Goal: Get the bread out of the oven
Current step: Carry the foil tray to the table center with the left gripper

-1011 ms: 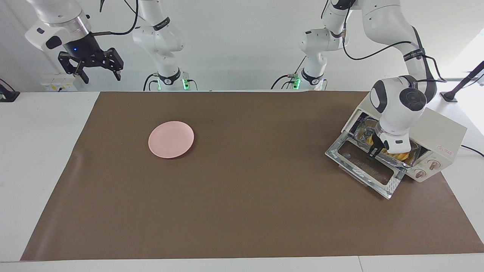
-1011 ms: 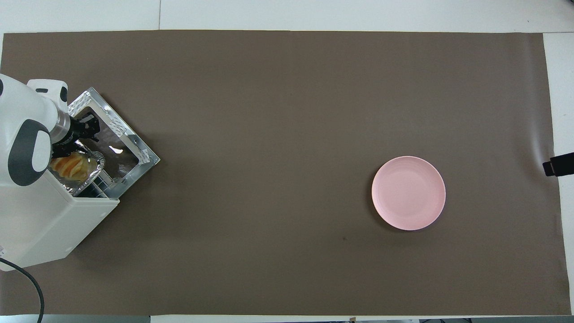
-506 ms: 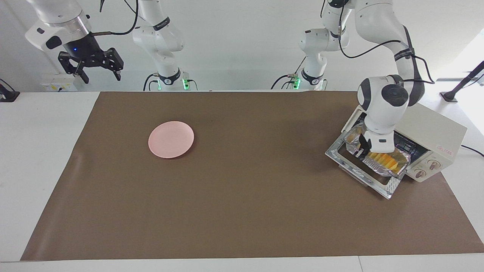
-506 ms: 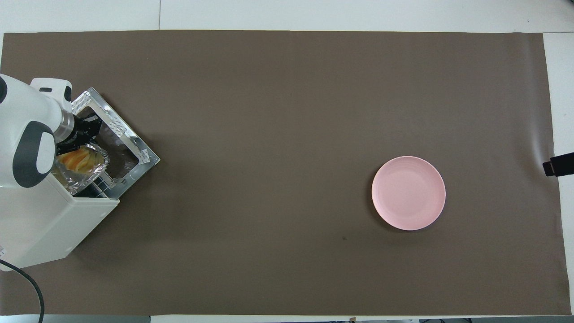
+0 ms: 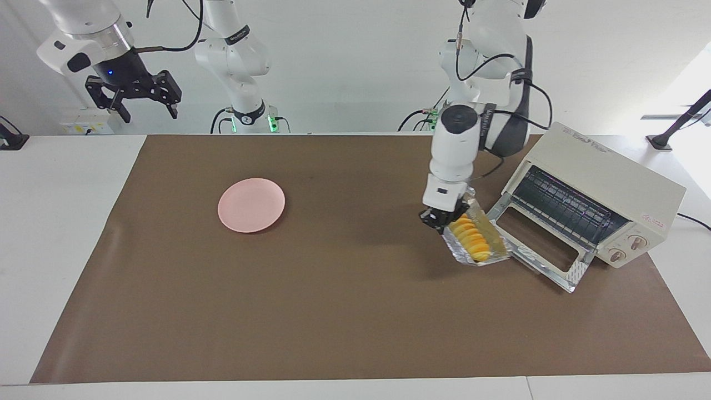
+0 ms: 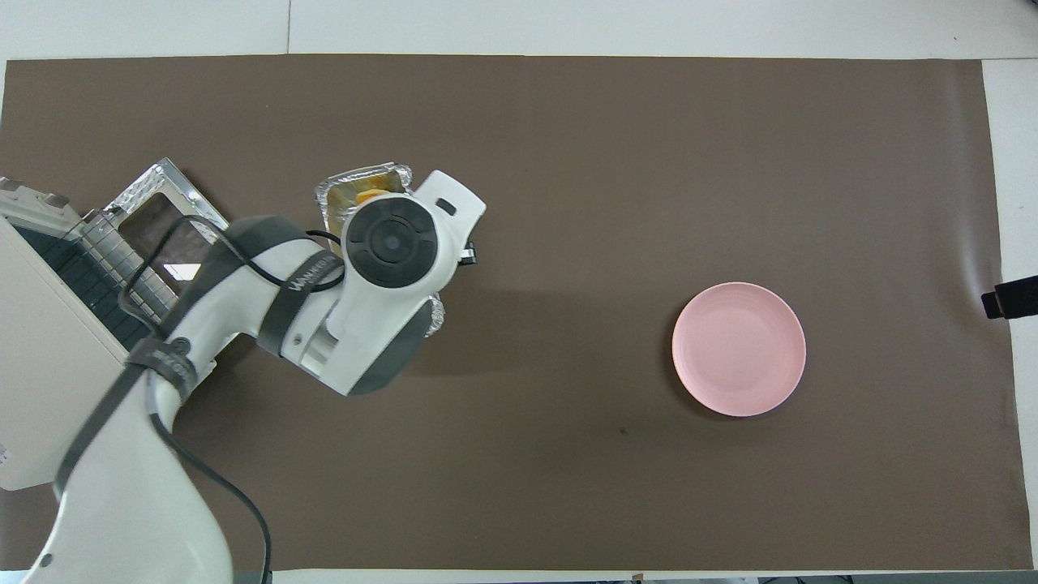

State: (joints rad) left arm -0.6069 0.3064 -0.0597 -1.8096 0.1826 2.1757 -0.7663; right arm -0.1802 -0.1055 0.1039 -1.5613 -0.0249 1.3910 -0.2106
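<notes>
The bread, a ridged golden-orange loaf, lies in a crinkled foil tray. My left gripper is shut on the tray's rim and holds it tilted over the mat, beside the oven's dropped door. The cream oven stands open at the left arm's end with only its wire rack showing inside. From overhead, the left arm covers most of the tray, and only a bit of bread shows. My right gripper waits open, raised off the table's corner.
A pink plate sits on the brown mat toward the right arm's end, also seen from overhead as the plate. The oven's cable trails off at the table's edge.
The left gripper closed on the foil tray in the oven and drew it out over the door, then swung it with the bread out over the mat toward the table's middle.
</notes>
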